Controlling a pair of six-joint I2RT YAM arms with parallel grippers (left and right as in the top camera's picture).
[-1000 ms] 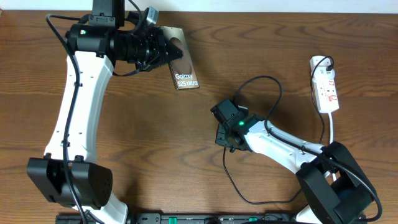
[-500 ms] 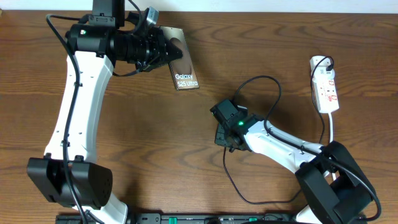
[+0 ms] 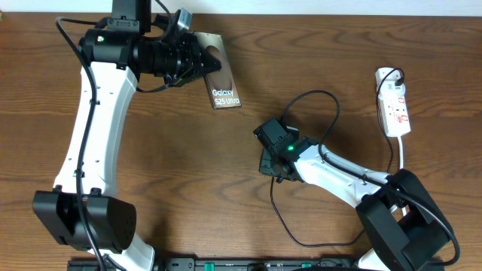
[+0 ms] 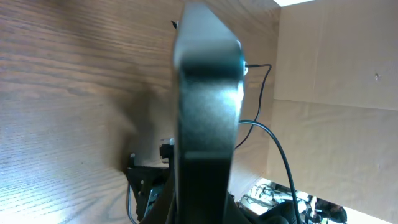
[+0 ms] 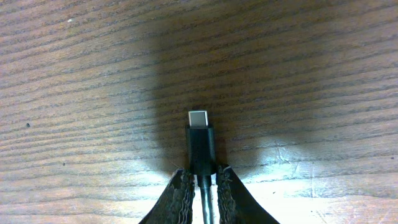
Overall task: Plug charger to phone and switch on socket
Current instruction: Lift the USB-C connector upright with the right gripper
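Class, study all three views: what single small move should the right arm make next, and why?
Probably carry the charger connector toward the free lower edge of the phone. The right gripper pinches the connector just behind its tip, and the left gripper holds the phone by the middle of its long side, but the two are well apart.

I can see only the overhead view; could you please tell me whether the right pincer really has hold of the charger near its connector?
Observer: Yes. In the right wrist view the right pincer is closed on the charger just behind the connector, and the metal tip points forward with nothing plugged onto it.
Operator: Thank you. And how does the phone sit at the left pincer?
Observer: The left wrist view shows the phone edge-on, running straight out from the camera, with its shadow on the table beside it.
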